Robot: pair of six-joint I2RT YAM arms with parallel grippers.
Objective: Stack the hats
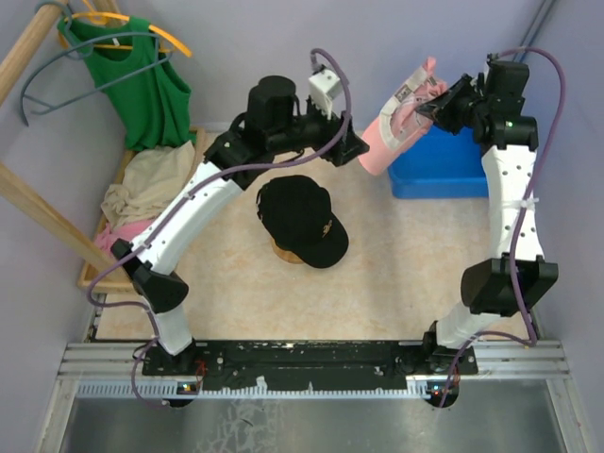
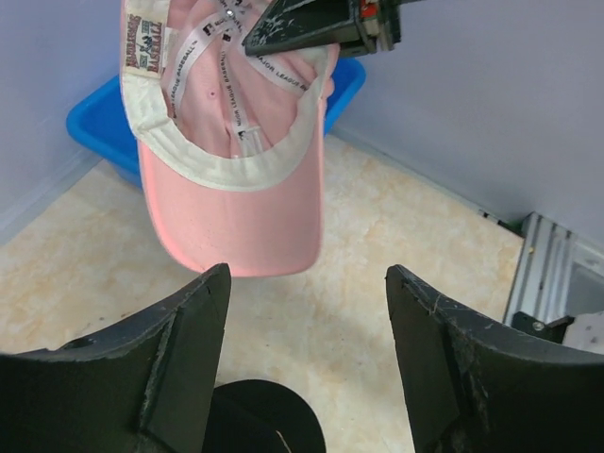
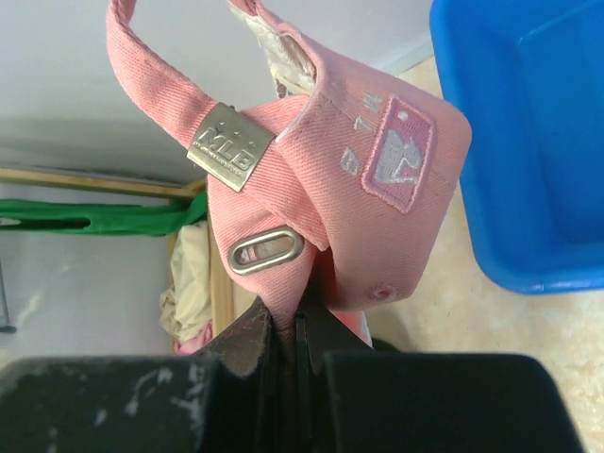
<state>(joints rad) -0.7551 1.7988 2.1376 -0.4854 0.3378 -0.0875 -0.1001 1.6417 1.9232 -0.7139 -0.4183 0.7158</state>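
Note:
My right gripper (image 1: 429, 102) is shut on the back strap of the pink hat (image 1: 396, 127) and holds it in the air at the back, brim hanging down. In the right wrist view the fingers (image 3: 297, 326) pinch the strap of the pink hat (image 3: 359, 189). My left gripper (image 1: 354, 151) is open and empty just left of the pink hat; its wrist view shows the pink hat (image 2: 236, 189) above and beyond the open jaws (image 2: 307, 283). The black hat (image 1: 302, 219) lies mid-table on top of a tan hat (image 1: 288, 253). The dark green hat is hidden.
A blue bin (image 1: 444, 170) stands at the back right, just behind the pink hat. A green top (image 1: 142, 85) hangs on a wooden rack at the back left, above cream and pink cloths (image 1: 137, 193). A metal rail (image 1: 311, 363) runs along the near edge.

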